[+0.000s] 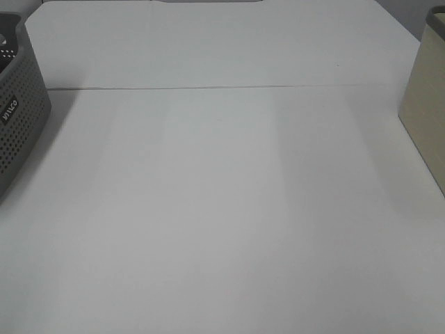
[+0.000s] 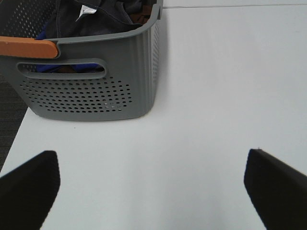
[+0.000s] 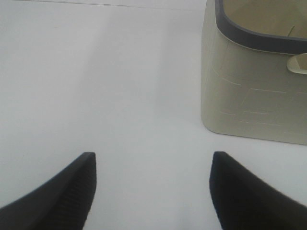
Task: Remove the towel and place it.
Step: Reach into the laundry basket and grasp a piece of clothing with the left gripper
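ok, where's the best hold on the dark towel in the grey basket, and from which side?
Probably the bunched fold of the towel that rises near the rim, by the white tag. Come straight down through the open top of the grey basket: its walls close off every side, and the cloth lies crumpled.

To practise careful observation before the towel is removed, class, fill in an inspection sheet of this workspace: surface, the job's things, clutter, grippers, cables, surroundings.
Surface: white table, a thin seam running across its far part.
Job's things: dark towel, bunched inside the grey basket at the table's left edge.
Clutter: blue cloth showing through the basket's handle slot; beige bin at the right edge.
Grippers: left gripper open, holding nothing; right gripper open, holding nothing.
Cables: nothing seen.
Surroundings: dark floor beside the table.
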Available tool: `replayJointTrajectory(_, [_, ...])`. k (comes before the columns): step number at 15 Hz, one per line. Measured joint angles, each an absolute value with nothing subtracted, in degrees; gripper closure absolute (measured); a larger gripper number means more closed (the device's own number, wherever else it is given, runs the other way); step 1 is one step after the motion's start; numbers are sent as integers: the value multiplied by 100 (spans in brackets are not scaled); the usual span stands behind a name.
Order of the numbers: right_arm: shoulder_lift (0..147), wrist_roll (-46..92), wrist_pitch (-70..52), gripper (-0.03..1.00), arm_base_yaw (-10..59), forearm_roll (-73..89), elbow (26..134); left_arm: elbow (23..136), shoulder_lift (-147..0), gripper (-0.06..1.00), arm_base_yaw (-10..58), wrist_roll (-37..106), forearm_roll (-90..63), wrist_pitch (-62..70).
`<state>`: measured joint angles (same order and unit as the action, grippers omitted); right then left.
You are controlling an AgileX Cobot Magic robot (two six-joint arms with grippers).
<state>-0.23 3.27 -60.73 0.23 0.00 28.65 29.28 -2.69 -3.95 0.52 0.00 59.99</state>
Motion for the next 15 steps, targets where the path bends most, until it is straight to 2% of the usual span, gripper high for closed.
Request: replayJointTrajectory(15, [-23,327,-6073,31,23,0,2865,2928,-269,-5,-395,40,0,5999])
